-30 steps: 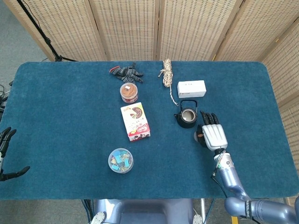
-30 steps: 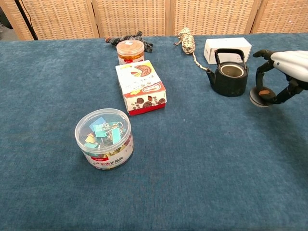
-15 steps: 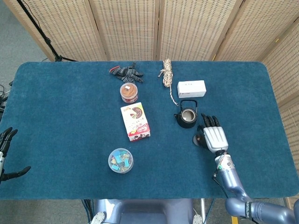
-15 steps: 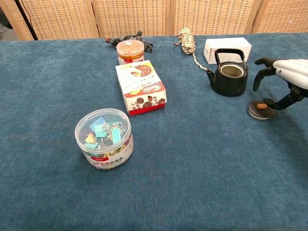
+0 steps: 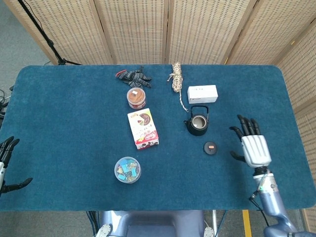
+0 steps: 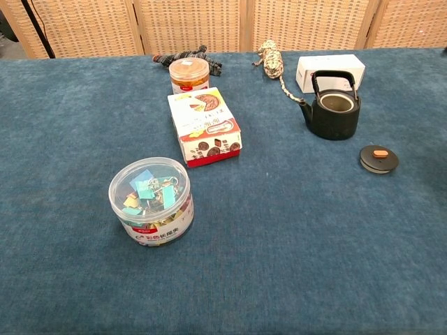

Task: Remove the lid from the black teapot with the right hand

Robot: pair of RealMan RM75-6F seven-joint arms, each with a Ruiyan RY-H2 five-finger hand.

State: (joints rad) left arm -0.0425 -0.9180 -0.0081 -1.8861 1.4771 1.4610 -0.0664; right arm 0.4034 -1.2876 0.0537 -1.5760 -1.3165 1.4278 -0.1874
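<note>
Head view shows the right hand (image 5: pixel 255 148) has drawn back toward the table's right edge since a moment ago, fingers spread and holding nothing, now well apart from the lid (image 5: pixel 211 147), which it held before. The lid lies flat on the blue table (image 5: pixel 74 113), a dark disc with a small orange knob, near the black teapot (image 5: pixel 198 123) on its near-right side. The teapot stands upright, mouth uncovered, handle raised. The left hand (image 5: pixel 6 163) hovers at the table's left edge, fingers apart, empty.
</note>
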